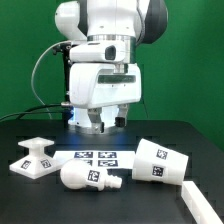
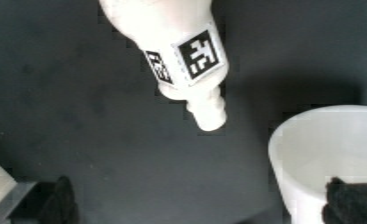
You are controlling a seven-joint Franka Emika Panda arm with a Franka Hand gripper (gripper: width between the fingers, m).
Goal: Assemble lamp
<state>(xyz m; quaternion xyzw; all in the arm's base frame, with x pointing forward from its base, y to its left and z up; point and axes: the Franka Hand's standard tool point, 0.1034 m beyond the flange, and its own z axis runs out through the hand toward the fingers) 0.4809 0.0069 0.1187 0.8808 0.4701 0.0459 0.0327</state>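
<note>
The tool (image 1: 100, 122) hangs spread, empty, over open bench (image 1: 25, 135); the bulb (image 1: 88, 178) lies flat, neck toward the exterior view's right.

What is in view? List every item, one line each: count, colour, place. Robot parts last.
base: one, white, tagged, on the table at the exterior view's left.
bulb: one, white, tagged, lying on its side, nearer the camera than the marker board.
shade: one, white, tagged, lying on its side at the exterior view's right.
marker board: one, white with tags, flat below the arm.
bar: one, white, at the exterior view's lower right.
table: one, black.
backdrop: one, green, behind.
arm: one, white, above the marker board.
fingers: two, black, spread open, holding nothing.
</note>
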